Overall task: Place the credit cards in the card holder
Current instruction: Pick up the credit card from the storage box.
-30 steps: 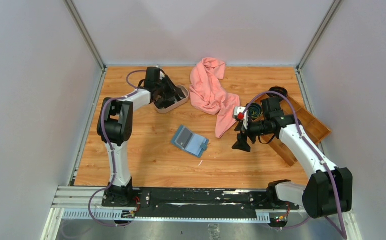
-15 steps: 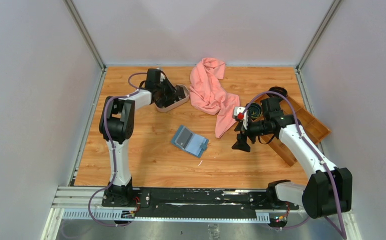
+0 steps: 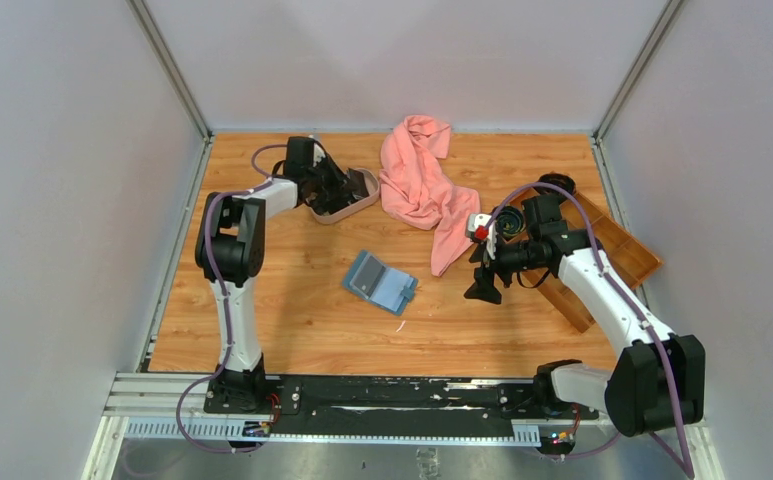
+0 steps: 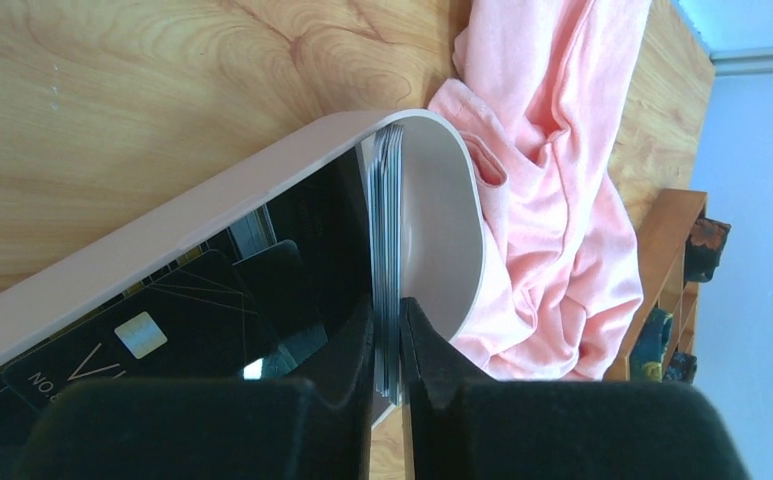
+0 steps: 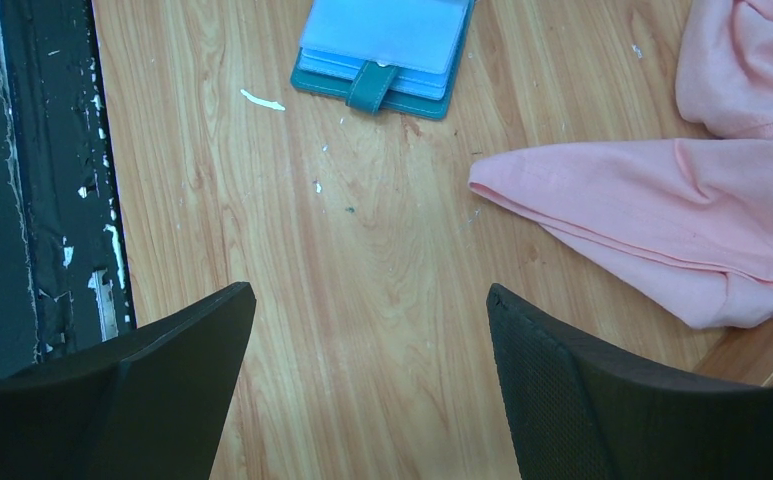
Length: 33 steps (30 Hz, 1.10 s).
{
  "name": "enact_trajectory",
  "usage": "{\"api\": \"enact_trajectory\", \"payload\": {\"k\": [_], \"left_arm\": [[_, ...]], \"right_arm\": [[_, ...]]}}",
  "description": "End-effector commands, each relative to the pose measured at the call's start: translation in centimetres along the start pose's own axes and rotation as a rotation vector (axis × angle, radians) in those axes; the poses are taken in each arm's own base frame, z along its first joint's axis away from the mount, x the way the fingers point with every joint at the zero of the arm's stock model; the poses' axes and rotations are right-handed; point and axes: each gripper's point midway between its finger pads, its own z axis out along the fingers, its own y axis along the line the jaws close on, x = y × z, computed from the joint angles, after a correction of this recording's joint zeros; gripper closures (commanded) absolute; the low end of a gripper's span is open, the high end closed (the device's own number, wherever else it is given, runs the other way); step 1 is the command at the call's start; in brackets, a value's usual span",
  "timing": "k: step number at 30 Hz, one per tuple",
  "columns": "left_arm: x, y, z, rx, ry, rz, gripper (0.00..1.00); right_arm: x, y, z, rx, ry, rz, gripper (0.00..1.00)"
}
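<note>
At the centre of the overhead frame, nearest the arm bases, the teal card holder [image 3: 380, 281] lies opened flat on the bench [image 3: 292, 330]. A dark grey card already sits in its left pocket. Just to its right, the right pincer [image 3: 484, 288] hangs above bare wood with its jaws spread wide and nothing between them; in its own wrist view the holder sits at the top edge. Farther back, in the upper left of the overhead frame, the left pincer [image 4: 389, 335] reaches into the oval beige tray [image 4: 442, 210]. Its jaws are drawn narrow on a thin stack of credit cards [image 4: 389, 230] standing on edge against the tray's curved end wall. More black cards [image 4: 192, 310] lie flat on the tray floor beside that stack. Beyond the tray, a pink cloth [image 3: 417, 185] sprawls toward the back of the bench, and a wooden compartment tray [image 3: 622, 245] sits at the right. By the look of it the job is in its opening stage: cards are gripped but not yet out of the tray, with the carry to the holder, the pocketing and the remaining black cards all left to do.
</note>
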Motion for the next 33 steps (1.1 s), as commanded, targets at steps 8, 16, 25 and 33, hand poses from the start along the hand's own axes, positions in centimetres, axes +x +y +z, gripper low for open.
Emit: {"api": "enact_trajectory", "payload": {"k": [8, 16, 25, 33], "left_arm": [[0.0, 2.3, 0.0, -0.081, 0.041, 0.043, 0.73], [0.1, 2.9, 0.5, -0.113, 0.056, 0.038, 0.65], [0.0, 1.5, 1.0, -0.04, 0.047, -0.006, 0.67], [-0.1, -0.8, 0.8, 0.068, 0.054, -0.028, 0.67]], "right_arm": [[0.4, 0.5, 0.3, -0.034, 0.021, 0.013, 0.1], [0.3, 0.6, 0.4, -0.039, 0.023, 0.007, 0.1], [0.3, 0.8, 0.5, -0.047, 0.025, 0.002, 0.1], [0.4, 0.8, 0.6, -0.05, 0.029, 0.008, 0.1]]}}
